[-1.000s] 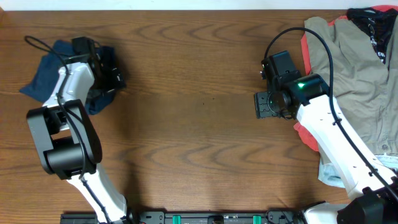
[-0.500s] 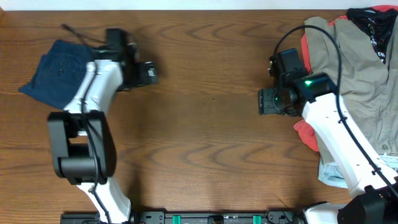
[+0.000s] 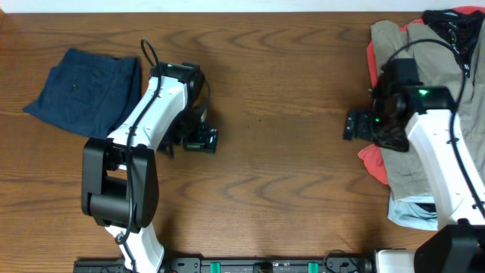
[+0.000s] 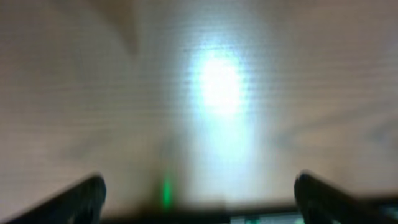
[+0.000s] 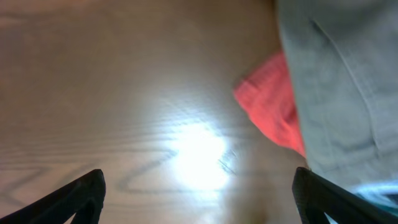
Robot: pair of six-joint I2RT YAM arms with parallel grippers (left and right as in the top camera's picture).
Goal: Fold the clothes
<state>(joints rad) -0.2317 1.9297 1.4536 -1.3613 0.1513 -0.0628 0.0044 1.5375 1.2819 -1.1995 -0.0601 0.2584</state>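
Left gripper (image 3: 199, 139) and right gripper (image 3: 355, 125): jaws apart, empty. The navy garment (image 3: 83, 97) lies well apart from the left gripper. The khaki garment (image 5: 342, 74) and red-orange cloth (image 5: 273, 109) lie just beside the right gripper. The cloth is probably light and limp, so pinch a corner or hem.

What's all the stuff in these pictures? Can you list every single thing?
navy garment: one, dark navy blue, folded, far left of the table
khaki garment: one, khaki, top of the pile at the right edge
red-orange garment: one, red-orange, peeking out from under the khaki one
black garment: one, black, far corner of the pile
pale blue garment: one, pale blue, near end of the pile
table: one, brown wood
left claw: one, black, open, over bare wood
right claw: one, black, open, left of the pile
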